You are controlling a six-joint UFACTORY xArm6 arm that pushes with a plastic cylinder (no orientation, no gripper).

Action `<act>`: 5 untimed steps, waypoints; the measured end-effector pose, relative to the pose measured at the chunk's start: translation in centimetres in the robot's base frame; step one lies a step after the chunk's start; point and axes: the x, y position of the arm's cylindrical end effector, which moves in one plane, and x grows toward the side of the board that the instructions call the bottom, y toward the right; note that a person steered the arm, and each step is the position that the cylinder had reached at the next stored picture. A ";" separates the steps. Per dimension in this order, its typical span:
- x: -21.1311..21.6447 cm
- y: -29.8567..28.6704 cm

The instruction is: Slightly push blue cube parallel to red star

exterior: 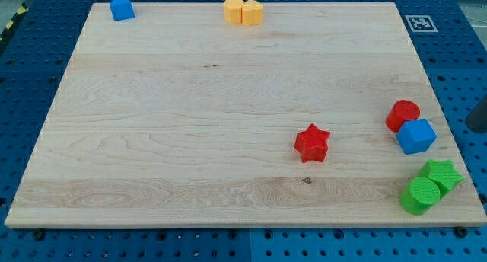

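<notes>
The only sign of the arm is a dark shape (478, 116) cut off at the view's right edge, past the board; it is my tip. There are no jaws on this rig, so nothing can be said of them being apart or together.

Nearest that dark shape, the blue cube (416, 136) sits close to the board's right edge. It touches the red cylinder (402, 114), which stands just up and to the left of it. The red star (312, 143) lies well to the left of the cube, apart from it and at nearly the same height in the view, only a little lower.

Below the cube, near the bottom right corner, a green star (442, 174) and a green cylinder (421, 195) press against each other, the cylinder lower and to the left.

Far off at the view's top edge of the wooden board (190, 125), two yellow blocks (243, 11) stand side by side and touching. In the top left corner is a small blue block (121, 7) with a peaked top like a little house.

The board rests on a blue pegboard table (30, 71), and a black-and-white marker tag (419, 23) lies just off the board's top right corner.
</notes>
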 end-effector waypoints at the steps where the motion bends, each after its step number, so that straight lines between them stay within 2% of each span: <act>1: 0.7 0.0; 2: 3.2 0.0; 3: 3.6 0.0; 5: 3.5 -4.6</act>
